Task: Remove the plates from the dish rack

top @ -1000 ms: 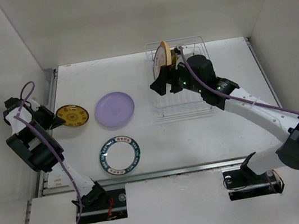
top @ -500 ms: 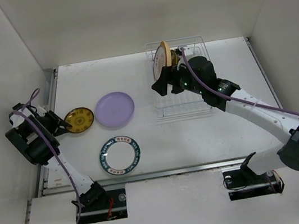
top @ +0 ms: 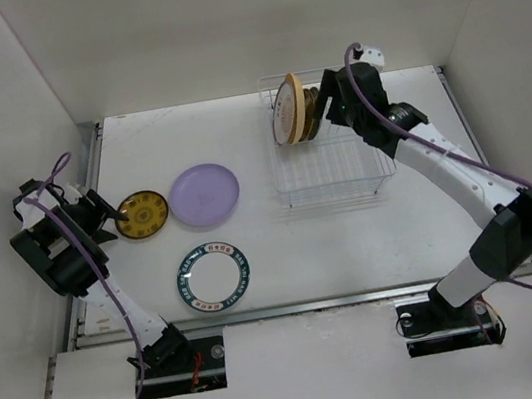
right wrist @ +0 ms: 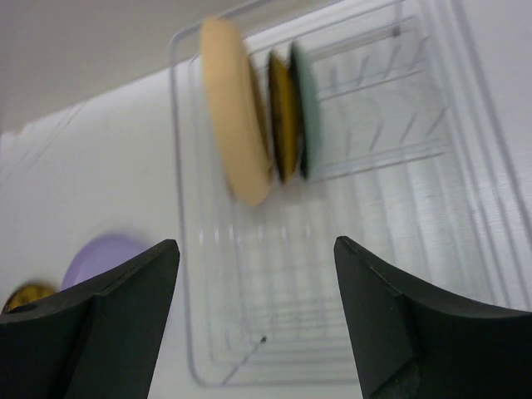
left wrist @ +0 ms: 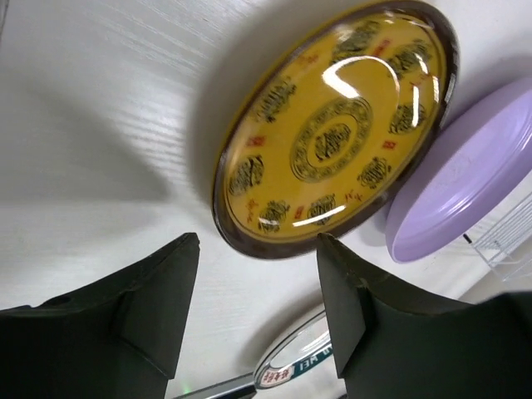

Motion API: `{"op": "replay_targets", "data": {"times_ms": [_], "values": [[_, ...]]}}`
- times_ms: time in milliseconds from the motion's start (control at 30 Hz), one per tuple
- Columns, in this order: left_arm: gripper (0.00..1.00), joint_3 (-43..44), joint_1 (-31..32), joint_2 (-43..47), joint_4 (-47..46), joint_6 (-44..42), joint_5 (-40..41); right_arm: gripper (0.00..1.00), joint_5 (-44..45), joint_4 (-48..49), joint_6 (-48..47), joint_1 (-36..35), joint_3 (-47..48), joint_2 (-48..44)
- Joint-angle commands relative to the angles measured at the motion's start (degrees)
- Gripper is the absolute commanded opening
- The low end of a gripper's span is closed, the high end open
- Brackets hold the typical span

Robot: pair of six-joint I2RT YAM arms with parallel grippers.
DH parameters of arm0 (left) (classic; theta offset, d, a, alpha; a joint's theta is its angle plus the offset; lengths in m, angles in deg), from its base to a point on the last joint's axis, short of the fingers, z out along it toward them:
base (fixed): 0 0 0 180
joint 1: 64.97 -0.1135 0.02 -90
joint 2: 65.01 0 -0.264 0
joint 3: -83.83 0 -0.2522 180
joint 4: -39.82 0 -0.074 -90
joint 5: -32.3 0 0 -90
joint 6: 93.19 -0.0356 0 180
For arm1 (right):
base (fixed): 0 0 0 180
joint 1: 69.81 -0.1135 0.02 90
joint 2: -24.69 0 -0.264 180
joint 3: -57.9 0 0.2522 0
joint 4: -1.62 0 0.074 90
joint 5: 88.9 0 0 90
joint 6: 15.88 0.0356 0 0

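Observation:
The wire dish rack (top: pixel 338 191) stands at the back right with three plates upright at its far end: a pale orange plate (right wrist: pixel 237 116), a yellow-and-brown plate (right wrist: pixel 284 116) and a teal-edged plate (right wrist: pixel 304 104). My right gripper (right wrist: pixel 256 245) hovers open above the rack's bare slots, short of those plates. On the left, a yellow-and-brown patterned plate (left wrist: pixel 332 141) lies flat on the table just beyond my open left gripper (left wrist: pixel 258 241). Nothing sits between either pair of fingers.
A lavender plate (top: pixel 203 194) lies right of the yellow one, nearly touching it. A white plate with a dark teal rim (top: pixel 215 276) lies nearer the front. White walls enclose the table on the left, back and right.
My left gripper opened and let go of the yellow patterned plate, which now rests flat on the table. My right arm swung toward the back, to the right of the rack's plates.

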State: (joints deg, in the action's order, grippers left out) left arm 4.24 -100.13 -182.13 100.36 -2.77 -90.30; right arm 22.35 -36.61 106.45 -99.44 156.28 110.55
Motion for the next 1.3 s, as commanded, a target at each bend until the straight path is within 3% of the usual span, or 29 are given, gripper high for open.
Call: {"op": "replay_targets", "data": {"times_ms": [0,233,400,567,867,1000,1133,1267], "values": [[0.56,1.94,0.35,8.48,1.73,-2.18,1.92,0.80,8.63,-4.54,0.72,4.73,5.81,3.95],[0.59,-0.87,2.20,17.80,1.03,-5.08,5.44,0.66,7.32,-4.01,-8.68,7.30,19.25,21.17],[0.59,-1.66,2.20,21.14,1.03,-5.08,6.06,0.60,8.53,-4.54,-9.31,7.82,27.34,31.45],[0.60,-1.13,2.20,23.34,2.08,-5.61,4.22,0.51,13.72,-3.84,-4.12,7.83,28.76,34.63],[0.62,-1.66,2.20,26.41,3.14,-7.46,3.60,0.48,5.91,-0.32,-4.74,8.36,29.46,40.87],[0.62,-1.66,2.20,27.82,3.66,-7.98,3.60,0.22,5.02,-0.32,-4.74,8.36,29.46,40.09],[0.63,-1.66,2.20,29.57,4.19,-7.98,2.90,0.03,9.14,1.00,-6.75,8.36,28.76,36.22],[0.64,-2.19,2.20,32.56,4.72,-7.38,0.44,0.00,12.48,1.62,-11.67,8.36,28.76,31.22]]}}
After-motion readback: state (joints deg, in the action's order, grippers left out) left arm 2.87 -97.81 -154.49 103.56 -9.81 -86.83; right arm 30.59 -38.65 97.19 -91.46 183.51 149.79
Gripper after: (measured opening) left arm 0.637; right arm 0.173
